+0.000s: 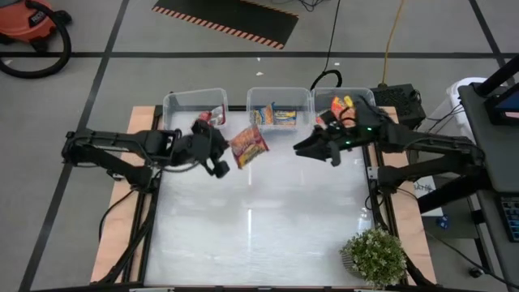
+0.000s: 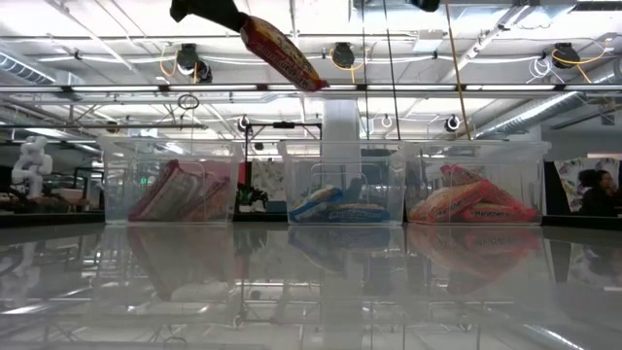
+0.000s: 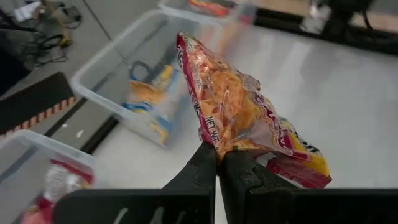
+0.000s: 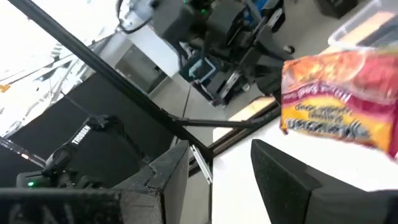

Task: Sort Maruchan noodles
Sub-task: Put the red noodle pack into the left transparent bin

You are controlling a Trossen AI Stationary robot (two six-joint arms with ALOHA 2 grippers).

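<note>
My left gripper (image 1: 217,156) is shut on an orange-and-red Maruchan noodle packet (image 1: 249,146), held high above the table in front of the bins. My right gripper (image 1: 310,148) hovers open to the packet's right with nothing between its fingers (image 4: 292,180); that packet (image 4: 342,106) shows beyond them. At the table's far edge stand three clear bins: the left bin (image 1: 174,104) holds red packets (image 2: 180,192), the middle bin (image 1: 258,96) holds blue packets (image 2: 335,204), and the right bin (image 1: 366,99) holds orange packets (image 2: 466,199). My left gripper pinches the packet's crimped edge (image 3: 216,142) between its two fingers. The fingers slant down toward the table's far right. The packet sticks out past the fingertips, tilted with its free end (image 2: 309,80) lower, lifted clear of the table.
A small potted plant (image 1: 375,255) stands at the table's near right corner. A black power box (image 1: 399,99) with cables sits beyond the right bin. The glossy tabletop (image 1: 259,227) stretches between the arms and the near edge.
</note>
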